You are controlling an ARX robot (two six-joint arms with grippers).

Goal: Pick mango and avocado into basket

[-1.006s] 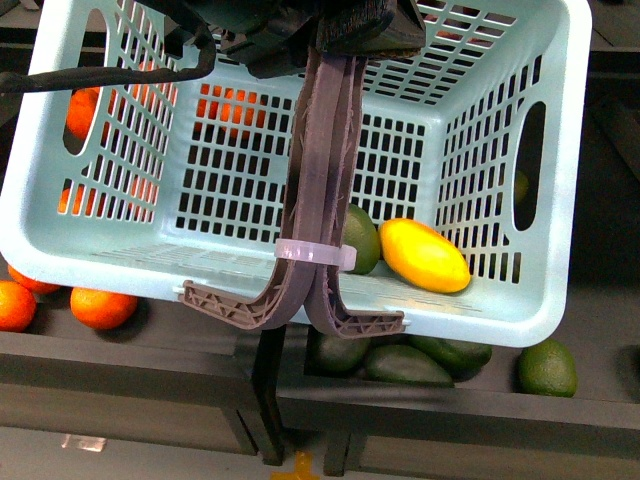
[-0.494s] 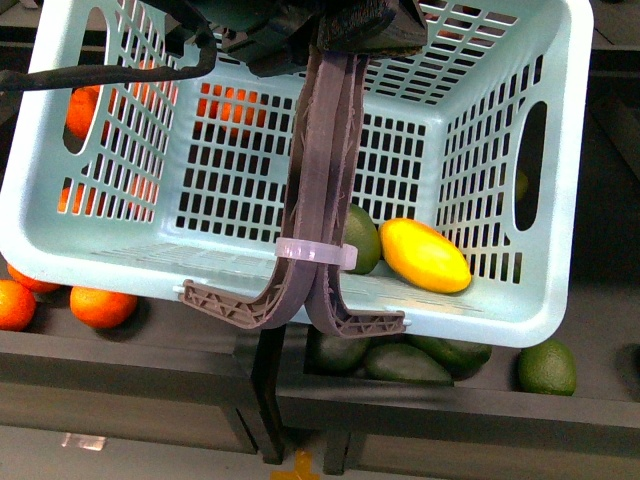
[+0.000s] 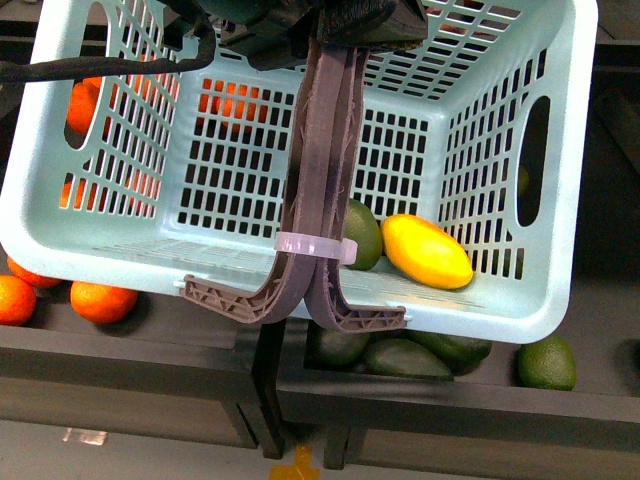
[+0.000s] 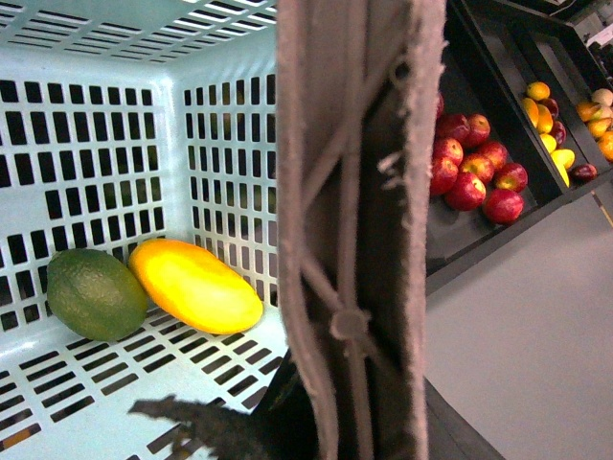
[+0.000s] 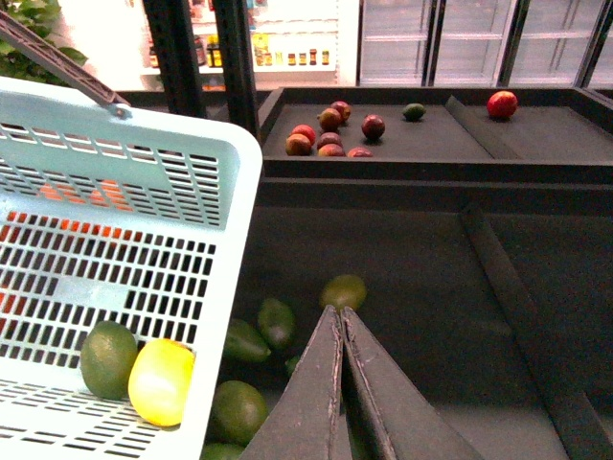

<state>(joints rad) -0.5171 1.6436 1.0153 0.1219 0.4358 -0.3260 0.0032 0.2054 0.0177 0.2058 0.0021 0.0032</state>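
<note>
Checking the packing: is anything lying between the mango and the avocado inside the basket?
Nothing. In the left wrist view the oblong yellow-orange mango and dark green egg-shaped avocado lie side by side, seemingly touching, on the light turquoise slotted plastic basket floor.

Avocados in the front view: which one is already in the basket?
The avocado lying beside the mango on the basket floor; the other avocados lie below, outside it, on the dark shelf.

No text, label, brand, number or sign can be read on anything in any of the views.
</note>
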